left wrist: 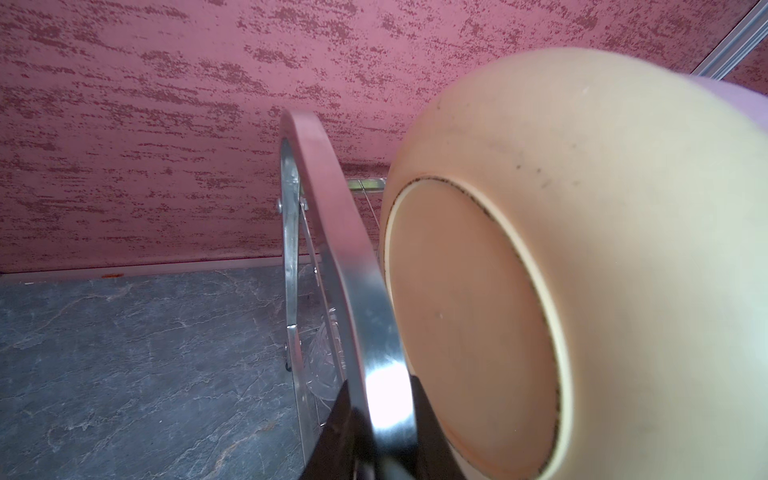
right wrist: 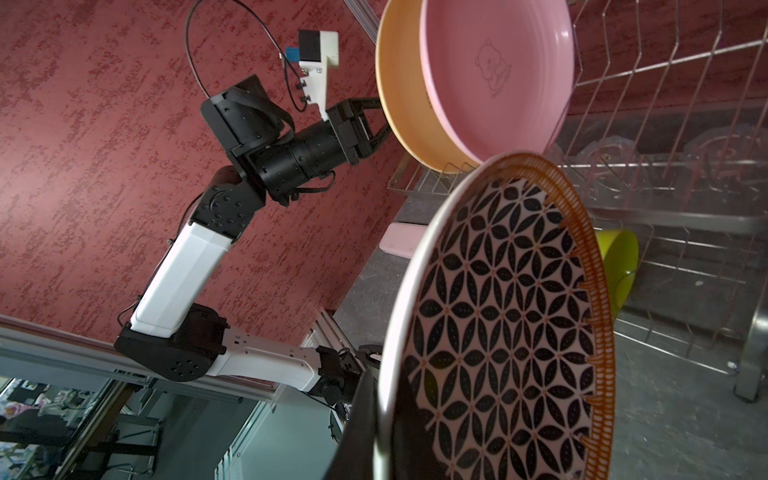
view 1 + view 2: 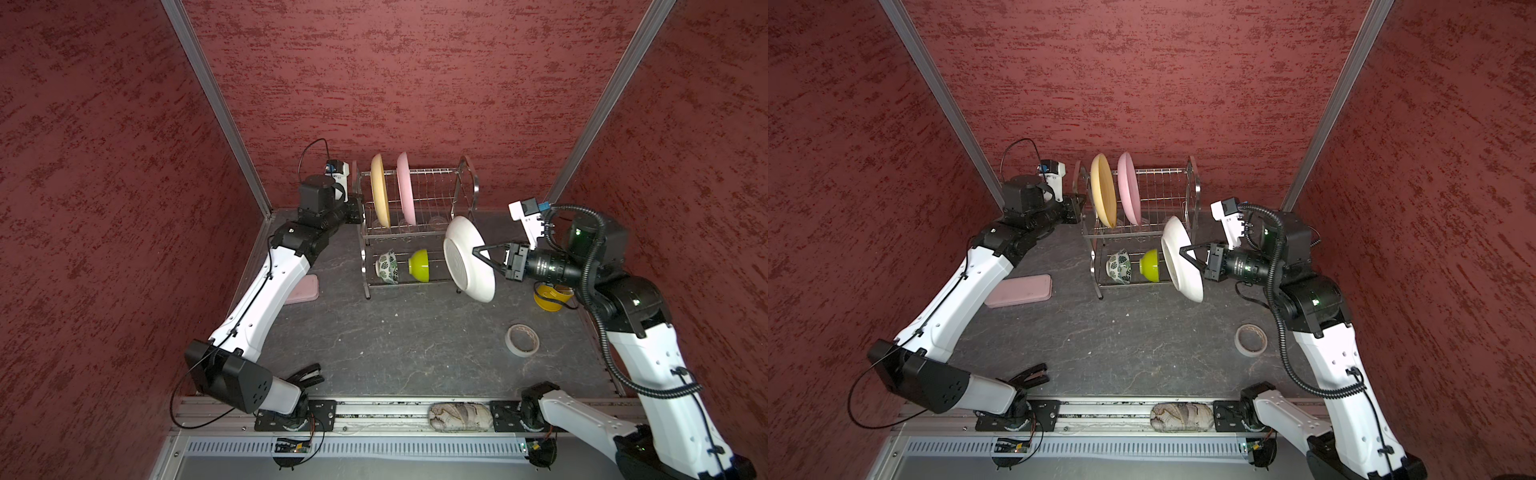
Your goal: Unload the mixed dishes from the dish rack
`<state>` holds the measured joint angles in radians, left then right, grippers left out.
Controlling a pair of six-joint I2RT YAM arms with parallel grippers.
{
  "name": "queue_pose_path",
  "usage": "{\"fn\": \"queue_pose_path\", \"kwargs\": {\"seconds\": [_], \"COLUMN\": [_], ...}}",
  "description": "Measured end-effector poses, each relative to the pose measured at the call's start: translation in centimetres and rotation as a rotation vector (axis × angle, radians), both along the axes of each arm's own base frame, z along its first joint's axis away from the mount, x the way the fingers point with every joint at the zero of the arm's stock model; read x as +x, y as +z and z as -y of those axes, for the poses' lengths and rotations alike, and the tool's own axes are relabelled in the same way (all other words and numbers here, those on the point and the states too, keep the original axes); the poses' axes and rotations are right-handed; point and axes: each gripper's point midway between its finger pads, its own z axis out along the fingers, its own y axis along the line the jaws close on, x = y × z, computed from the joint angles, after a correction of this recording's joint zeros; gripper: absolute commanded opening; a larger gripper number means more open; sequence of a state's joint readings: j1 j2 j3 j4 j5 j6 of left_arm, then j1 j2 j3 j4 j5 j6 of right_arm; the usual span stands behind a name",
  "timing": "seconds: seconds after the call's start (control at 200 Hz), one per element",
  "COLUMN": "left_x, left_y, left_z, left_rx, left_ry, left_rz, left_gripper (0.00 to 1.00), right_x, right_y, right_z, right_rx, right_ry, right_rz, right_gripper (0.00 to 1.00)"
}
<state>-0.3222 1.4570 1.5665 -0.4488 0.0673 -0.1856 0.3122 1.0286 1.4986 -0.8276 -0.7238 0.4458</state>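
Far left: the flat pink box (image 3: 1021, 291) lies on the table (image 3: 415, 353), beside your left arm (image 3: 955, 291). Your left gripper (image 1: 380, 380) is at the rack's left end. In the left wrist view its black fingers (image 1: 424, 411) sit either side of the arched steel handle (image 1: 332, 232), closed down on that band.

The dish rack (image 3: 432, 169) stands at the back of the table.
- **Upper tier:** the tan-yellow plate (image 3: 379, 195) stands on edge in the leftmost slots. The pink plate (image 3: 405, 191) is upright just to its right, apart from it. A bear outline shows on the pink one's face in the right wrist view.
- **Glass:** a clear tumbler (image 1: 322, 357) shows low behind the handle. More glass is blurred behind the wires, and you can't read the count.
- **Lower tier:** the green-leaf bowl (image 3: 387, 267) is on its side, and the lime-green bowl (image 3: 419, 265) is on its side just right of it.

Next is your white black-patterned plate (image 3: 461, 266). It is out of the rack, in the air beside the rack's right end and tilted on edge. Its underside faces the top cameras and its patterned face is toward your right wrist camera. Your right gripper (image 3: 478, 251) pinches its rim, jaws nearly together, with one finger across the underside. You can't tell whether the plate touches the rack.

Partly hidden under your right arm (image 3: 648, 353), a yellow bucket (image 3: 550, 297) sits on the table. A roll of tape (image 3: 522, 340) lies flat nearer the front, well apart from the rack.
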Motion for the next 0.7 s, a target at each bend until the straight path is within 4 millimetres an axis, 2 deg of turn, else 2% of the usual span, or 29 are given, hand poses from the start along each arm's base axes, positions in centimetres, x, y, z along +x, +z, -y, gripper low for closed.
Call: {"fn": "queue_pose_path", "kwargs": {"seconds": [0.351,0.576,0.701], "left_x": [0.0,0.5,0.6], "left_y": [0.0,0.0,0.0], "left_z": [0.1,0.4,0.6], "left_rx": [0.003,0.007,0.009], "left_ry": [0.002,0.000,0.000], "left_rz": [-0.003,-0.008,-0.007], "left_gripper": [0.09,0.09,0.09], "right_x": [0.5,1.1,1.4], "right_y": [-4.9,-10.1,-12.4], "right_z": [0.3,0.7,1.1], "right_rx": [-0.069,-0.143,-0.196], "right_ry": [-0.027,-0.060,-0.091], "right_rz": [-0.125,-0.245,-0.286], "right_gripper": [0.00,0.00,0.00]}}
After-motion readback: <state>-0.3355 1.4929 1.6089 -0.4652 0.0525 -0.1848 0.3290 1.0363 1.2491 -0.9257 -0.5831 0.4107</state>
